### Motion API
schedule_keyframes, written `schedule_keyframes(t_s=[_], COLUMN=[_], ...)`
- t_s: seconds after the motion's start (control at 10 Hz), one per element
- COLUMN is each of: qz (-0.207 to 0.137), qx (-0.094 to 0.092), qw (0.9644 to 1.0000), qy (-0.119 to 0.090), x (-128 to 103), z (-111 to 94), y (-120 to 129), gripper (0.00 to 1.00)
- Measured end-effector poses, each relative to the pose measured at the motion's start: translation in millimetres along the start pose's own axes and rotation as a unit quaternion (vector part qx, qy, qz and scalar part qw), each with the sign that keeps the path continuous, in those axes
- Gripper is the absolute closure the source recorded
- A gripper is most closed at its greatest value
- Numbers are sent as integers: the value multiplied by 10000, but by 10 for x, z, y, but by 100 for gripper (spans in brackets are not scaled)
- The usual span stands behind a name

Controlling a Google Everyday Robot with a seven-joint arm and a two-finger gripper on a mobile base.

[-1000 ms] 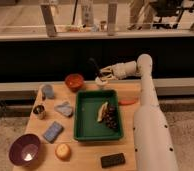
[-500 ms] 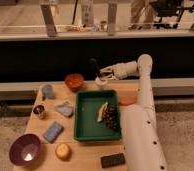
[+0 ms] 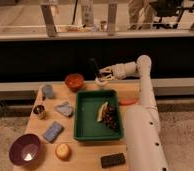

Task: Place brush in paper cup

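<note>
Just right of the round orange bowl (image 3: pixel 74 81), the tool (image 3: pixel 102 75) is pinching the thin black brush (image 3: pixel 93 65) upright over the white paper cup (image 3: pixel 101 83).

We are seeing an office-like space: a desk (image 3: pixel 87 152) standing by a railing (image 3: pixel 48 20), a chair (image 3: pixel 170 11) beyond, the end effector (image 3: pixel 103 76) hovering at the desk's back.

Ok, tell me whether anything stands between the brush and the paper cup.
Nothing visible does. The gripper holds the brush upright, close above the paper cup. The orange bowl stands off to one side, not between them.
</note>
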Motion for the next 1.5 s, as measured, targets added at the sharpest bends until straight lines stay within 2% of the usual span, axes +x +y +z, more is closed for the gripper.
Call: schedule_keyframes(t_s=[0.4, 1.2, 1.3, 1.5], qz=[76, 175, 186, 187], qx=[-61, -23, -19, -12], qw=[9999, 9998, 9998, 9998], qy=[-92, -38, -20, 16], x=[35, 134, 144, 149], z=[64, 79, 80, 64], y=[44, 72, 71, 62], gripper=[100, 100, 97, 81])
